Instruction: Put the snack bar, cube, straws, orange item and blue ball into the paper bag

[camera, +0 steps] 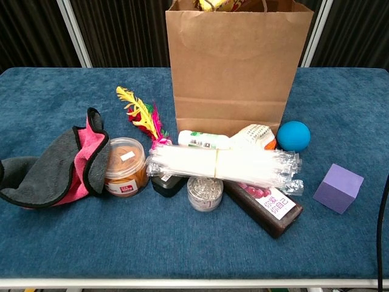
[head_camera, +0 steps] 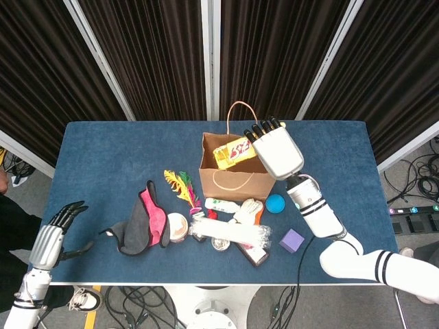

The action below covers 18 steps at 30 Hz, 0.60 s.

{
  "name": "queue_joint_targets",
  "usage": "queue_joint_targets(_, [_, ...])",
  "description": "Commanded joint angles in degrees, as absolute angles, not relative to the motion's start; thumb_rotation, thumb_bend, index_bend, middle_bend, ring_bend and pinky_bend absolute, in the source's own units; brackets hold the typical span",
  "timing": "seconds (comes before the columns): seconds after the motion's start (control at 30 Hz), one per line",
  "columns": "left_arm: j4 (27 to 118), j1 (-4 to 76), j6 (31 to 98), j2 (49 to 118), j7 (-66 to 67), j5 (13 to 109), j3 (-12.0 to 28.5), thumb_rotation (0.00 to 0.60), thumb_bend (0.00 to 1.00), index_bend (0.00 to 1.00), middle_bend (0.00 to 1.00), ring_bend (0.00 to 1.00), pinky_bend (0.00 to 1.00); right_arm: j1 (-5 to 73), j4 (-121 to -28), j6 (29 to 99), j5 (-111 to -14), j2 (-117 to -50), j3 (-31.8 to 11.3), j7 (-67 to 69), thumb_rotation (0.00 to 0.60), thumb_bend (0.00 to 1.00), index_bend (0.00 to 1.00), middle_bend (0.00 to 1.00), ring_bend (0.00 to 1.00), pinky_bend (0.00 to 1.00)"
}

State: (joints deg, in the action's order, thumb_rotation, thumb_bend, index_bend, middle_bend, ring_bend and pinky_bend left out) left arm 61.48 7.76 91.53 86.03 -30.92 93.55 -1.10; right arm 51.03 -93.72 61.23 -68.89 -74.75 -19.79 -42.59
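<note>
My right hand (head_camera: 276, 152) grips the yellow snack bar (head_camera: 232, 152) at the open mouth of the brown paper bag (head_camera: 236, 179); the bar's end shows just above the bag's rim (camera: 213, 5) in the chest view. The blue ball (head_camera: 275, 203) lies right of the bag, and the purple cube (head_camera: 291, 240) sits nearer the front edge. A clear pack of straws (camera: 222, 163) lies across other items in front of the bag. A white and orange item (camera: 260, 136) rests between straws and ball. My left hand (head_camera: 52, 239) hangs empty off the table's front left corner, fingers spread.
A grey and pink cloth (camera: 58, 164), a clear-lidded jar (camera: 125, 165), a feather toy (camera: 140, 114), a white tube (camera: 202, 140), a round metal tin (camera: 203, 193) and a dark flat packet (camera: 267, 204) crowd the space in front of the bag.
</note>
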Motion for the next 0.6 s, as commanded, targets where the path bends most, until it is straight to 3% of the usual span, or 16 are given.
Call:
queue_joint_targets(0.03, [61.28,7.75,91.53,86.04,-31.24,93.52,-1.1,0.6,0.24,0.24,0.23,0.15,0.24,51.5,-94.96,61.2,-68.32,-74.29,-19.74,-42.93,0.6,0.17,0.33,0.35,0.22,0.19])
queue_joint_targets(0.23, [60.98,7.71,91.74,86.14,-31.76,93.52,-1.06,0.6,0.24,0.24,0.23,0.15,0.24,51.85,-96.29,61.52,-68.08,-73.68,-18.93,-43.58,0.6,0.11,0.12,0.22,0.08,0.07])
queue_joint_targets(0.6, [61.19,7.8,91.58,85.98,-31.82,93.44,-1.01,0.6,0.24,0.24,0.23,0.15,0.24,51.01,-97.18,66.04,-68.08,-72.58,-19.59,-42.69,0.6,0.11,0.09,0.2,0.07,0.05])
